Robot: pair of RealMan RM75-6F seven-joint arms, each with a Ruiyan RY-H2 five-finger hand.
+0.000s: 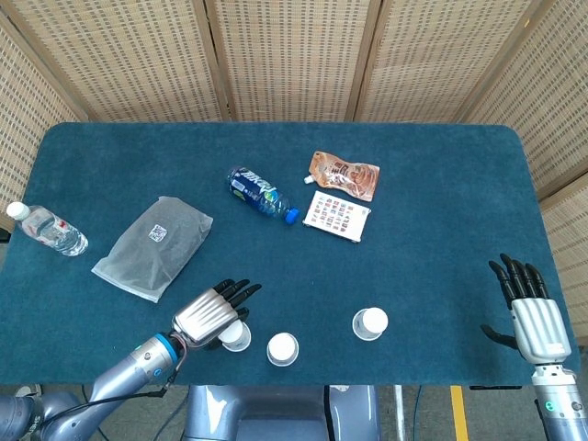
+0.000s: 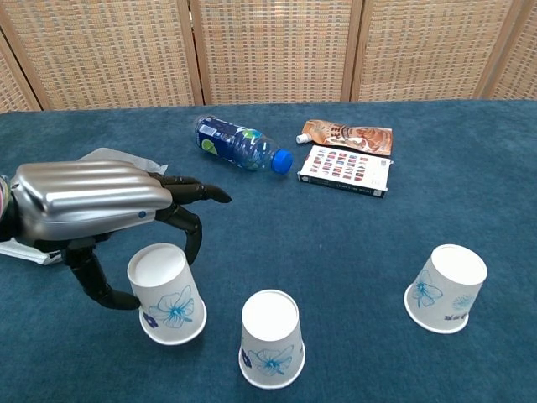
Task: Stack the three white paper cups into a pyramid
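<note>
Our left hand (image 2: 92,206) grips a cup (image 2: 166,294); right hand (image 1: 533,312) hangs released. Careless letting go could knock the middle cup (image 2: 272,338) at 3 o'clock.

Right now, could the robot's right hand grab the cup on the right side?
Probably yes. The right hand is open and holds nothing, and the right cup stands alone upside down on the table, with bare blue cloth between them. Whether the arm stretches that far is hard to judge.
</note>
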